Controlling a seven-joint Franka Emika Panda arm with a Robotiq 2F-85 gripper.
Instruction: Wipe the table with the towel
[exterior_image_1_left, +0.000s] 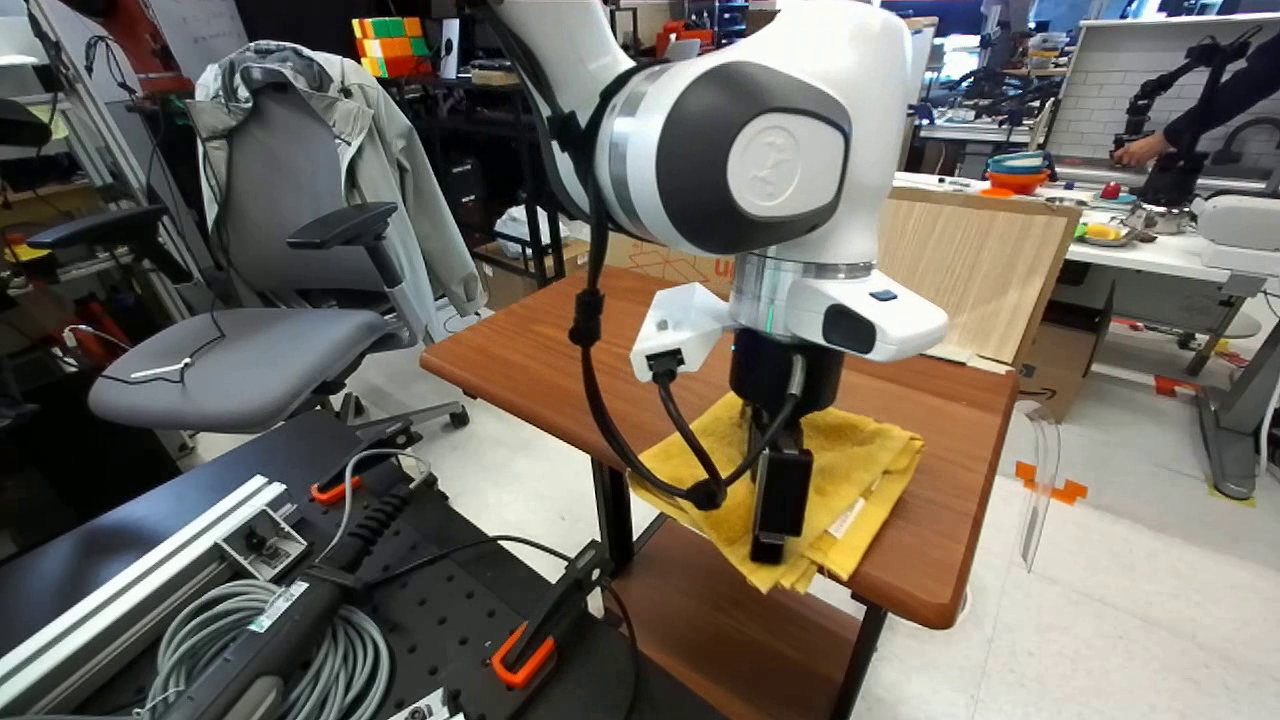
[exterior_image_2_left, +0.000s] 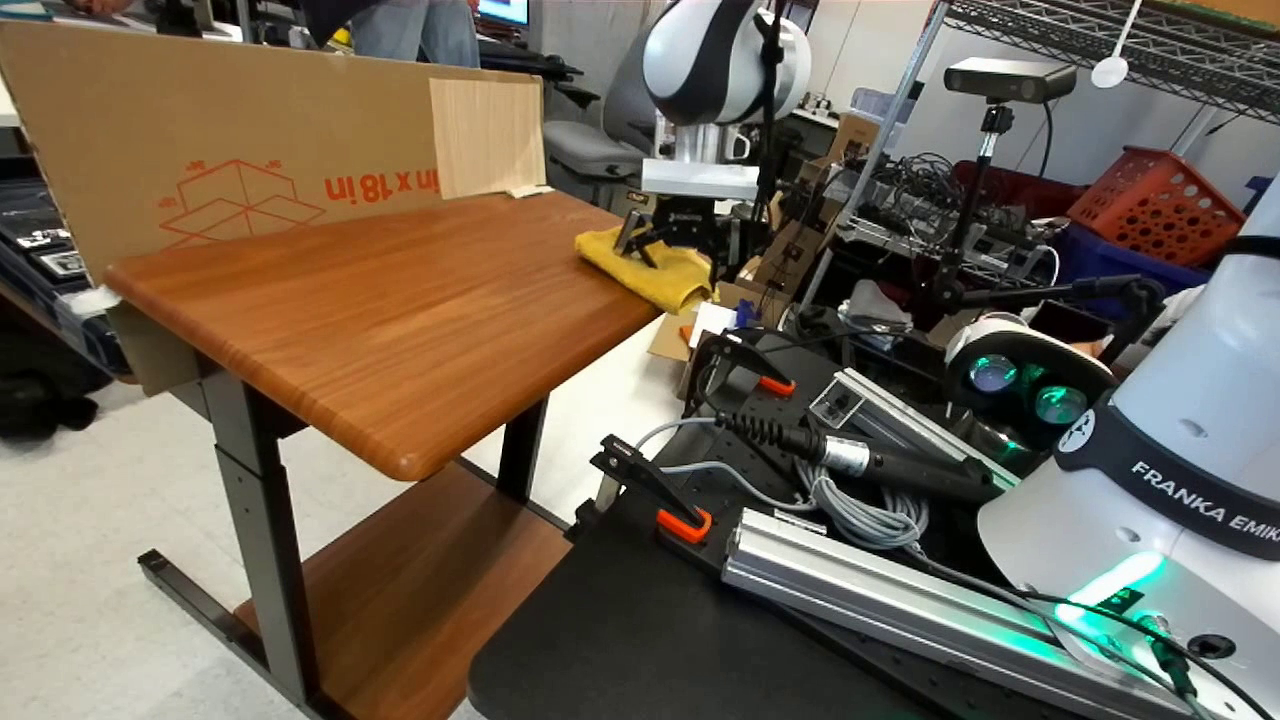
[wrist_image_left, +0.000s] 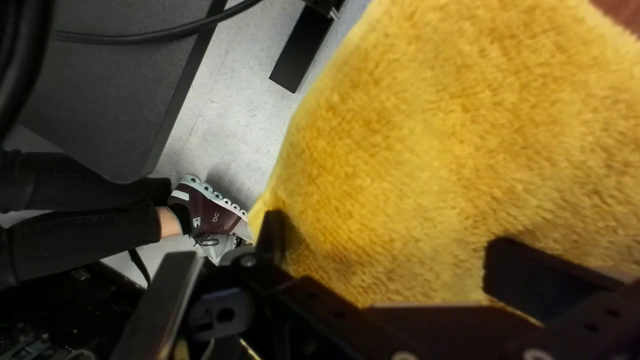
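A yellow folded towel (exterior_image_1_left: 870, 455) lies near a corner of the brown wooden table (exterior_image_1_left: 570, 335). In an exterior view the towel (exterior_image_2_left: 668, 287) overhangs the edge of the table (exterior_image_2_left: 380, 310). In the wrist view the towel (wrist_image_left: 425, 140) fills the middle and right. My gripper (wrist_image_left: 384, 230) points down at the towel with its two fingers wide apart. Towel cloth shows between the fingers, near the towel's outer edge. The fingertips are at or very close to the cloth; exact contact is hard to tell. In an exterior view my gripper (exterior_image_2_left: 672, 262) is also spread over the towel.
A cardboard panel (exterior_image_2_left: 300, 150) stands along the table's far side. A grey chair (exterior_image_1_left: 250, 365) stands beside the table. A black bench (exterior_image_2_left: 600, 620) with clamps, cables and a metal rail stands near it. A person's shoe (wrist_image_left: 212, 212) shows on the floor below.
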